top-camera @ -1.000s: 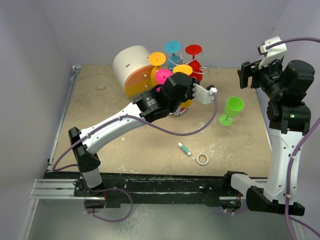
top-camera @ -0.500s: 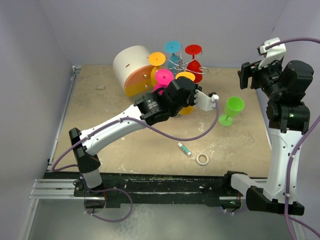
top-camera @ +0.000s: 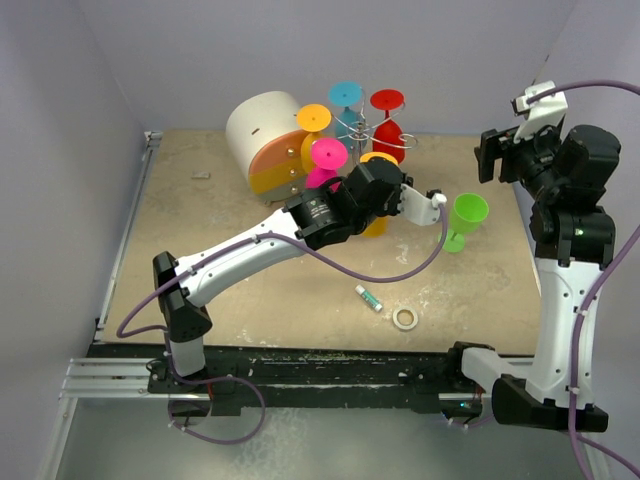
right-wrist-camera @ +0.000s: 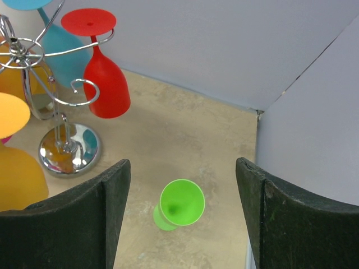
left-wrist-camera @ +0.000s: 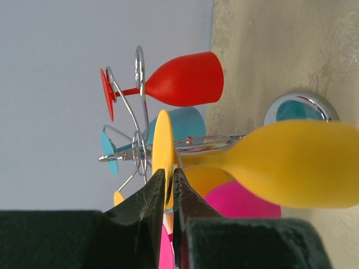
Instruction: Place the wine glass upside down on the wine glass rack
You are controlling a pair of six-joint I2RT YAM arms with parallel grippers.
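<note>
My left gripper point(left-wrist-camera: 168, 182) is shut on the round foot of a yellow wine glass point(left-wrist-camera: 297, 162). It holds the glass upside down, right beside the silver wire wine glass rack point(left-wrist-camera: 137, 151). The glass's stem lies along one of the rack's wire arms. In the top view the left gripper point(top-camera: 385, 172) covers most of this glass point(top-camera: 378, 158). Red point(top-camera: 388, 135), blue, orange and pink glasses hang on the rack point(top-camera: 362, 128). A green wine glass point(right-wrist-camera: 180, 203) stands upright on the table point(top-camera: 466, 218). My right gripper point(right-wrist-camera: 180, 168) is open, high above it.
A white-and-orange round drawer box point(top-camera: 262, 140) stands just left of the rack. A roll of tape point(top-camera: 404, 318) and a small green-and-white tube point(top-camera: 369, 297) lie near the front of the table. The rack's chrome base point(right-wrist-camera: 68, 148) stands left of the green glass.
My left arm has moved to the right with the yellow glass, and the glass's foot has shifted slightly forward and right beside the rack. The right arm has barely moved.
</note>
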